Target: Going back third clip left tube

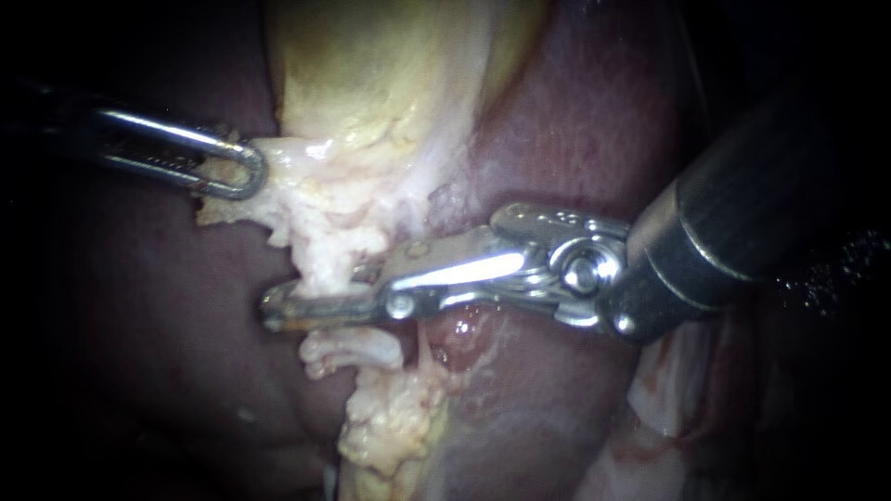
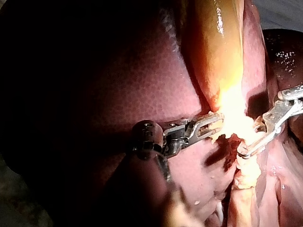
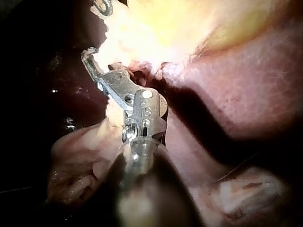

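Clearly, the pale tube (image 1: pixel 348 348) is soft, wet and easy to tear, so it is best held gently by its fatty edge. It is crossed in the middle by the right instrument (image 1: pixel 288 311); whether that one grips it cannot be told. Pale tissue (image 1: pixel 278 199) under the gallbladder (image 1: pixel 371 74) is pinched by the left instrument (image 1: pixel 237 172). Only the left wrist view shows that instrument's joint.
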You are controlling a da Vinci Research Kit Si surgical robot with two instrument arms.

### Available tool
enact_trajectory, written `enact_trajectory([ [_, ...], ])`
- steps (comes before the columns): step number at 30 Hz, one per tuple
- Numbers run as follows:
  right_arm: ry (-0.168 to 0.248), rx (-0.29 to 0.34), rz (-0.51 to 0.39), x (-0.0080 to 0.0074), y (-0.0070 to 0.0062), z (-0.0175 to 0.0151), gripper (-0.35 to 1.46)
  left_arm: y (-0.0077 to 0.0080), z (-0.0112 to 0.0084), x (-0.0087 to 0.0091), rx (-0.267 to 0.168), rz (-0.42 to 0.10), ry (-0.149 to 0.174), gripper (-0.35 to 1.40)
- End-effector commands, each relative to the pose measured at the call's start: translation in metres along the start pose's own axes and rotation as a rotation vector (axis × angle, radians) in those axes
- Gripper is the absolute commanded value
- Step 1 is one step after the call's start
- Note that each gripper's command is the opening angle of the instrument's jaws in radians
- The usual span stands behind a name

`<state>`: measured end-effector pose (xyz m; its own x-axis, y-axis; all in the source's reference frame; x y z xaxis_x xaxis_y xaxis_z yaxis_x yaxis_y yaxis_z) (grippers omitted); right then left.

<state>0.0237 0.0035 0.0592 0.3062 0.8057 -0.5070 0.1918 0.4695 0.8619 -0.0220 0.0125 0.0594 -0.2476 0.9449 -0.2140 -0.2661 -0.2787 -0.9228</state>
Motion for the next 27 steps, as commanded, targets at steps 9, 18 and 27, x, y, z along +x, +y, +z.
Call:
enact_trajectory([
  [9,0.002,0.029,-0.005,-0.0002,0.0008,0.0004,0.34,0.0000,0.0001,0.0000,0.001,0.000,0.000,-0.35],
  [18,0.036,-0.011,-0.011,-0.0011,0.0038,0.0001,0.48,0.0001,0.0001,-0.0001,0.001,0.001,0.001,-0.35],
  [27,0.063,-0.101,-0.087,-0.0027,0.0082,-0.0009,0.49,0.0001,0.0002,-0.0002,0.001,0.001,0.001,-0.35],
])
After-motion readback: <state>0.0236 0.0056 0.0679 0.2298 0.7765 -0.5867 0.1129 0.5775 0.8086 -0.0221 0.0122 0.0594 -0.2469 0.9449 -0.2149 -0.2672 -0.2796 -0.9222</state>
